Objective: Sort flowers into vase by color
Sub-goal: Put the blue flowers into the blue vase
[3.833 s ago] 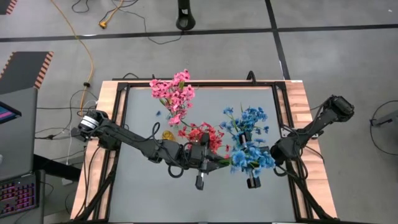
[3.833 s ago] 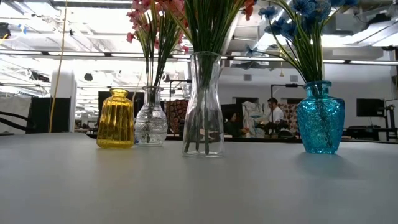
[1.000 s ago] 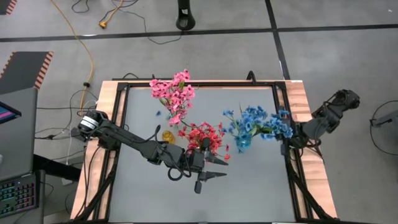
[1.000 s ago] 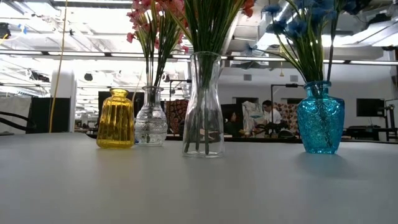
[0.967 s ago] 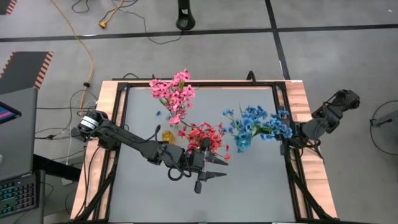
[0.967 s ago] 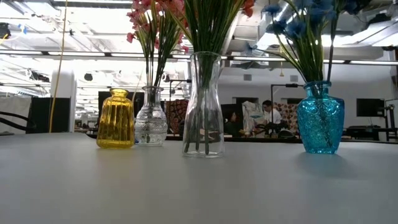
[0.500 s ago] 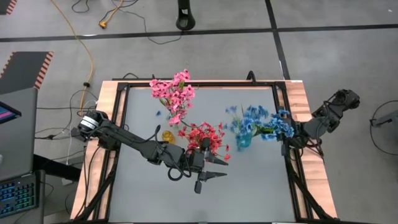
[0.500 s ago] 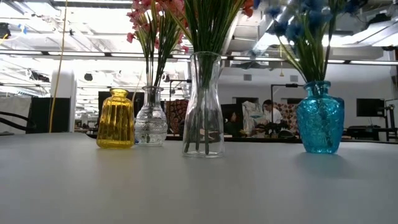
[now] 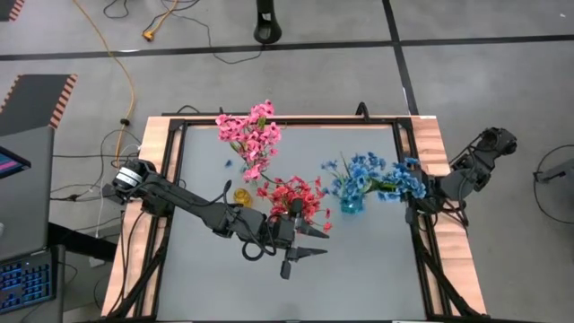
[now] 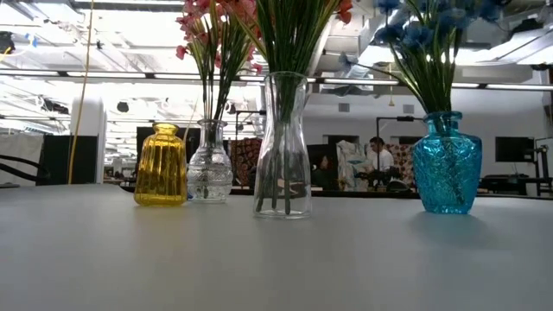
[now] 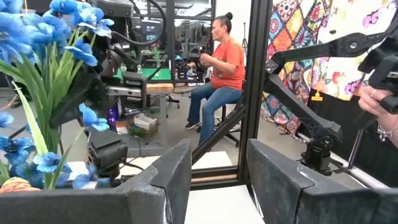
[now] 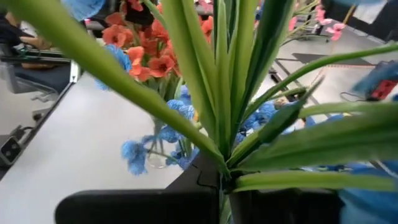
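High view: four vases stand on the grey table [image 9: 359, 269] inside a black frame, and beyond the table cables lie on the floor. The left gripper [image 9: 309, 242] hangs over the near middle of the table, just in front of the red flowers [image 9: 294, 196], its jaws spread apart with nothing between them. The right gripper [image 12: 221, 180] sits at the table's right edge with its jaws pressed together on the green stems of a blue spray [image 9: 404, 182]; the blossoms point back over the gripper, away from the blue bunch [image 9: 359, 172], and leaves fill most of the right wrist view. Low view shows the containers in a row: a yellow vase [image 10: 161, 164] with nothing showing in it, a small clear vase [image 10: 210, 164] just beside it holding pink flowers [image 9: 251, 136], a tall clear vase [image 10: 283, 145] holding the red flowers' stems, and, well apart, a blue vase [image 10: 447, 162] holding the blue bunch.
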Motion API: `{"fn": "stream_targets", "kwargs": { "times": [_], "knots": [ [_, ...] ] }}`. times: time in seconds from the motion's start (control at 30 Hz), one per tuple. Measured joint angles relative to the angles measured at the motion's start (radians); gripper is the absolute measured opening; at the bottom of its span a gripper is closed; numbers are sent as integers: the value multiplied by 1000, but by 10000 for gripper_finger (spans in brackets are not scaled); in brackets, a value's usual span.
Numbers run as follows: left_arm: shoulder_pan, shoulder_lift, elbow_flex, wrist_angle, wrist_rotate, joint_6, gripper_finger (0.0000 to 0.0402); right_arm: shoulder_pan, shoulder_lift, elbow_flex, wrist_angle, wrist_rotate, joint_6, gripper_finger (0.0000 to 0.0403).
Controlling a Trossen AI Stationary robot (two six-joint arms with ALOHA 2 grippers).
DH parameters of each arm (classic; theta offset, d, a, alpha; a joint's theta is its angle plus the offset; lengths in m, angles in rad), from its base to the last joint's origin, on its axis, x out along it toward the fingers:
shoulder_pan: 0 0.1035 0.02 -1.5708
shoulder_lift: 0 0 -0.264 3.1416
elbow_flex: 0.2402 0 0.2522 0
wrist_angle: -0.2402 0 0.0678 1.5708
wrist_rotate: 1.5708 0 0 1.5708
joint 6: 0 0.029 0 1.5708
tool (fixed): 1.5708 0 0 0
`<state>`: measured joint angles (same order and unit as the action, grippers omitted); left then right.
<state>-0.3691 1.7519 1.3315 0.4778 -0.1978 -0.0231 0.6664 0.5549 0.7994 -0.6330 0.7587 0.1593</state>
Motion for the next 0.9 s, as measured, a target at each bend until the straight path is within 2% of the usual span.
{"fn": "stream_targets", "kwargs": {
  "times": [0.33, 0.9],
  "knots": [
    [0, 0, 0, 0, 0, 0, 142, -1, 43, -51, -5, 10, -1, 36],
    [0, 0, 0, 0, 0, -15, 142, -1, 175, -114, -4, 58, 187, 36]
  ]
}}
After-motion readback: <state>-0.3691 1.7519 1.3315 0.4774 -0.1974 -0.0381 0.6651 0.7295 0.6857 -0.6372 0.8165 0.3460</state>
